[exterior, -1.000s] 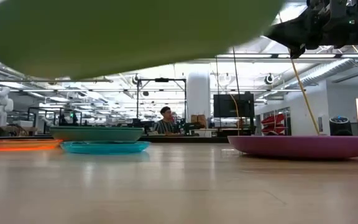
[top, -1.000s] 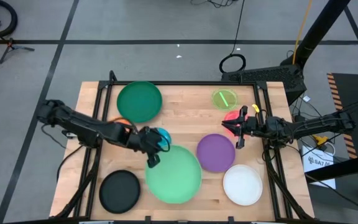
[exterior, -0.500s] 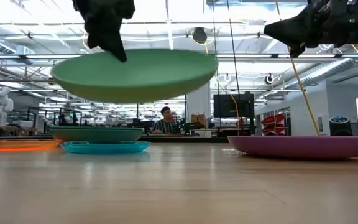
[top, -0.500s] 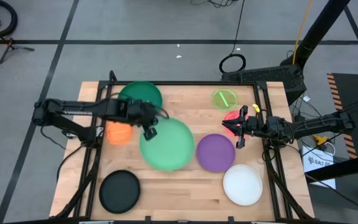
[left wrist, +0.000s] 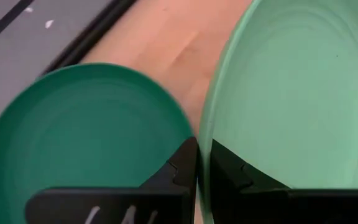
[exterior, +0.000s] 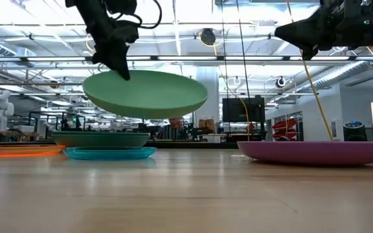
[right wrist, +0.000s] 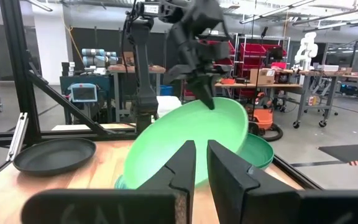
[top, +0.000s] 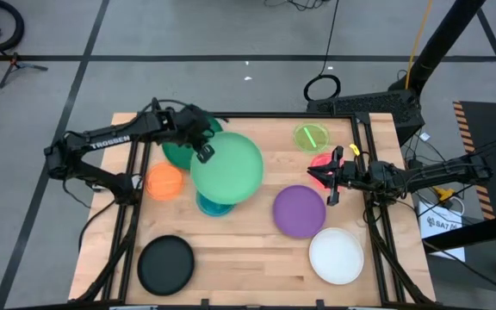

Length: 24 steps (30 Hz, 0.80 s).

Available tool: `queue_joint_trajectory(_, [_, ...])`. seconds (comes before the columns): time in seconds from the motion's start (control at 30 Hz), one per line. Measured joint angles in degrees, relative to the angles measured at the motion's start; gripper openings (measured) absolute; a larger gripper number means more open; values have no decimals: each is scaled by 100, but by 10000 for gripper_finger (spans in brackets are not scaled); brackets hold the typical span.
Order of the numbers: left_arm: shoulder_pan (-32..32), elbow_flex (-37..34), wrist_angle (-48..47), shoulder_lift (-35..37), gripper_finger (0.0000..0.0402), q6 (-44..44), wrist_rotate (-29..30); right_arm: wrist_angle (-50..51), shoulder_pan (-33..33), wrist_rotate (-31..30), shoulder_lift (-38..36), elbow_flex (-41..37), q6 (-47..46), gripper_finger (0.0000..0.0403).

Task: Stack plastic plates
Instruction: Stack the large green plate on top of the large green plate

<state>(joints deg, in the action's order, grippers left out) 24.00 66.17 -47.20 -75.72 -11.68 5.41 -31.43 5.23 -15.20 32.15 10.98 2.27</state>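
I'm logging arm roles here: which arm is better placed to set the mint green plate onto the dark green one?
Left. The left gripper already pinches the mint green plate by its rim, beside the dark green plate. The right gripper waits, empty, near the purple plate.

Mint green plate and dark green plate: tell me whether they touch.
Apart. The low view shows the mint green plate, pinched by the left gripper, hanging above the dark green plate.

Large mint green plate (top: 228,168) lifted, tilted, above dark green plate (top: 177,151), teal plate (top: 209,205)

High cam straight down on table (top: 257,258); low cam at tabletop level; both share mint plate (top: 227,168).
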Motion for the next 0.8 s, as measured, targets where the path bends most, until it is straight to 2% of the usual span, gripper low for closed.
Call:
queue_joint_trajectory(0.17, [565,2,-335,0,26,212,-20,-2,0,0,0,0,4,36])
queue_joint_trajectory(0.37, [1228,58,-351,173,26,324,-531,-2,0,-2,-1,0,2,36])
queue_joint_trajectory(0.5, [1677,290,-687,269,26,523,-530,-2,0,-4,-1,0,4,36])
queue_joint_trajectory(0.57, [1902,462,-902,274,26,605,-365,-2,0,-7,0,0,4,36])
queue_joint_trajectory(0.7, [2381,687,-1247,273,26,887,416,-2,0,-9,-1,0,2,36])
queue_joint_trajectory(0.8, [2793,691,-1321,269,26,974,488,-2,0,-11,-1,0,2,36])
